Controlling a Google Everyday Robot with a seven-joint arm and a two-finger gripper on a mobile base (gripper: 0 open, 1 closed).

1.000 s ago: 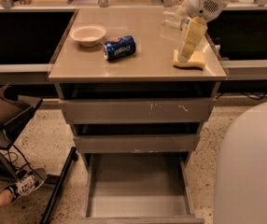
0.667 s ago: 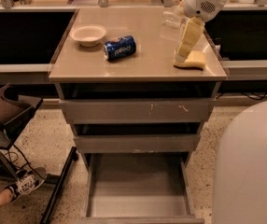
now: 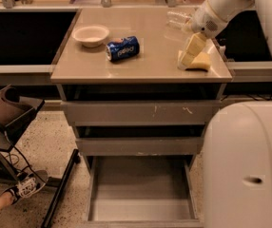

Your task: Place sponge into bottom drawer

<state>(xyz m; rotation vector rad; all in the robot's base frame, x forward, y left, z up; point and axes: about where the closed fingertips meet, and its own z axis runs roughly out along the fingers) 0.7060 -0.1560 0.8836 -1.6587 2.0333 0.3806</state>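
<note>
The yellow sponge (image 3: 201, 62) lies on the counter top near its right front corner. My gripper (image 3: 191, 51), with pale cream pads on a white arm, reaches in from the upper right. It hangs tilted right over the sponge's left part, still a few centimetres above it. The bottom drawer (image 3: 140, 186) is pulled out below the cabinet, and its grey floor shows nothing in it. The two upper drawers are pushed in.
A white bowl (image 3: 91, 34) and a blue soda can (image 3: 122, 48) lying on its side are on the counter's left half. A clear bottle (image 3: 178, 19) lies at the back right. My white body (image 3: 247, 165) fills the lower right. A chair (image 3: 5, 113) and a person's shoe (image 3: 26, 186) are at the left.
The arm's wrist has come down a little toward the sponge. The sponge, can and bowl have not moved.
</note>
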